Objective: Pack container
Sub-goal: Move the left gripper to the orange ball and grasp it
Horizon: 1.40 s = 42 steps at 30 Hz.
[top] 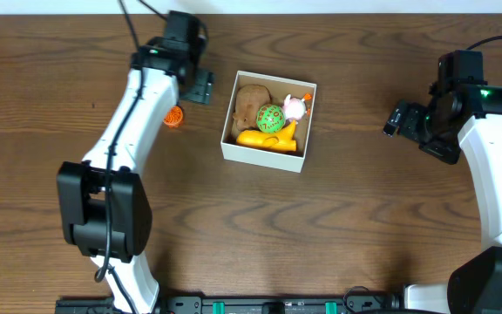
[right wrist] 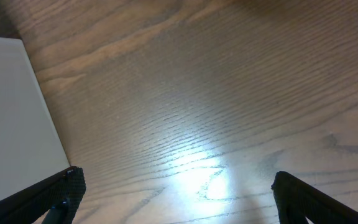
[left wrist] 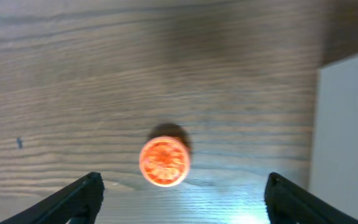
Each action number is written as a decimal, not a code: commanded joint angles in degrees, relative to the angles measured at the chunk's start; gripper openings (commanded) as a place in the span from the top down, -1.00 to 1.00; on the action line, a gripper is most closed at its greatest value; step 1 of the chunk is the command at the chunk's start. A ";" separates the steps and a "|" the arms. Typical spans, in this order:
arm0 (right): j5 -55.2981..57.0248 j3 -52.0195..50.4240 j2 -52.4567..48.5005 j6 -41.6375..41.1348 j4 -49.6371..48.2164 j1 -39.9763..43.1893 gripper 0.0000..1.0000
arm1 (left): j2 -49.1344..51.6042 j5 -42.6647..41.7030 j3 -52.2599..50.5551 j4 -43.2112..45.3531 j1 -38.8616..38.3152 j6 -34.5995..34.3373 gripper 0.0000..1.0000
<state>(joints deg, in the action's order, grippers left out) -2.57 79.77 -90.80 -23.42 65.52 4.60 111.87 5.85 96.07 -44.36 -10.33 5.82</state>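
Observation:
The white container [top: 261, 154] stands mid-table and holds a brown toy [top: 251, 102], a green ball [top: 270, 118], a pink-white toy [top: 295, 108] and a yellow-orange toy [top: 270, 138]. An orange round toy [top: 173, 116] lies on the table left of the container; it also shows in the left wrist view [left wrist: 164, 162]. My left gripper [top: 200, 86] is open and empty, above the orange toy, its fingers [left wrist: 182, 196] spread wide. The container's wall shows at the right edge [left wrist: 347, 124]. My right gripper [top: 396, 119] is open and empty [right wrist: 176, 193], right of the container [right wrist: 11, 112].
The dark wooden table [top: 338, 227] surrounds everything. The two arm bases stand at the front left and front right.

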 commanded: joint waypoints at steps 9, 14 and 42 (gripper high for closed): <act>0.85 0.37 -0.15 0.79 0.61 -0.17 -0.98 | 7.56 -6.80 -0.74 -0.52 6.80 2.49 -0.74; 0.85 0.39 -0.15 0.76 0.70 -0.17 -0.98 | 10.73 -6.78 -0.74 -0.28 6.73 2.51 -0.75; 0.85 0.39 -0.15 0.79 1.16 -0.15 -0.98 | 17.99 -6.73 -1.14 -0.35 6.78 2.69 -0.43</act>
<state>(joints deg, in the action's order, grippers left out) -2.57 79.77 -90.80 -23.42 66.48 4.60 127.52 -1.37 95.48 -43.97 -3.57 7.79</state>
